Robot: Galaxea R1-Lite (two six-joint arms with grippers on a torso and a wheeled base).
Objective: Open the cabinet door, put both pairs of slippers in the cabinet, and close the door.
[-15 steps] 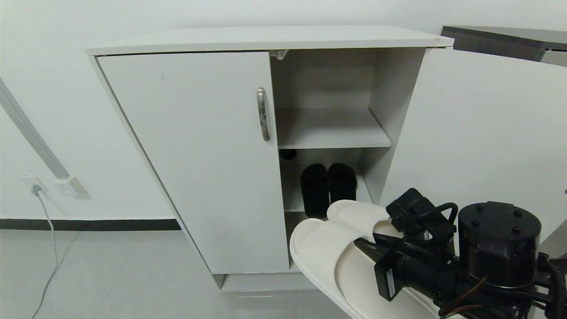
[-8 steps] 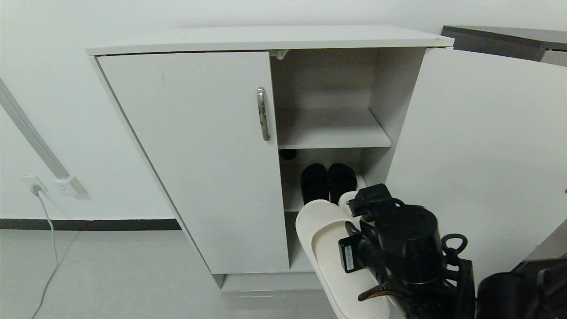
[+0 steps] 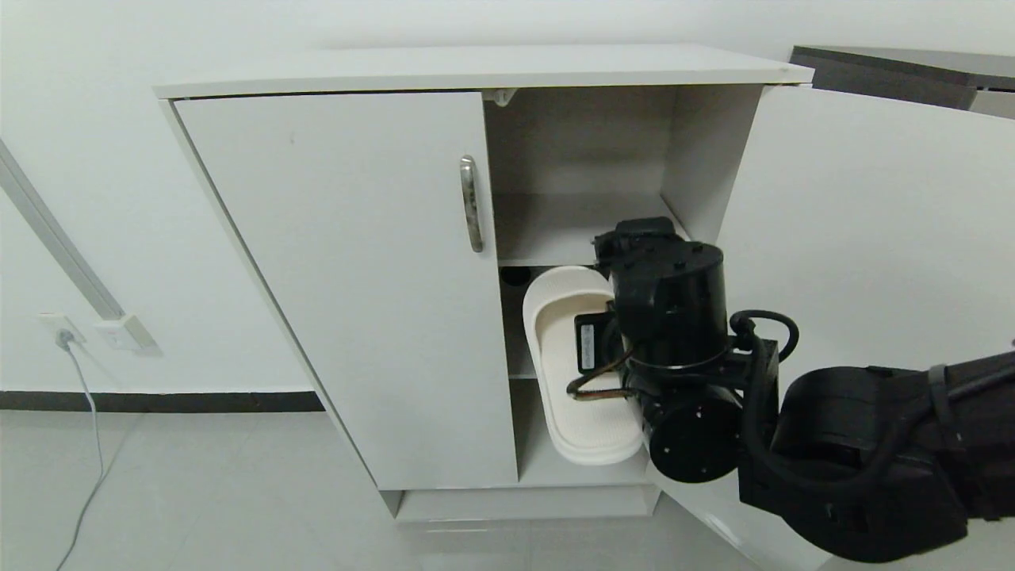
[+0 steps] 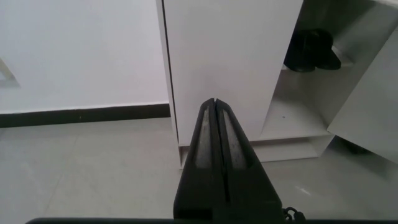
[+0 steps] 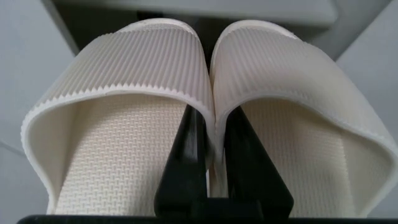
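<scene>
Head view: cabinet (image 3: 341,277) on grey floor (image 3: 198,492) against white wall (image 3: 79,198); slippers (image 3: 555,333) at opening.

Black slippers (image 4: 312,51) on cabinet shelf (image 3: 517,361)

No readable text (label (image 3: 587,351) illegible).

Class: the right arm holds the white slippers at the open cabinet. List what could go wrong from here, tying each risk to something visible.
1. The right claw pinches the white slippers only by their inner edges; one could slip out.
2. The black slippers already sit inside the cabinet, so the white pair may shove them or land on top.
3. The wrist is close under the upper shelf and might bump it.
</scene>
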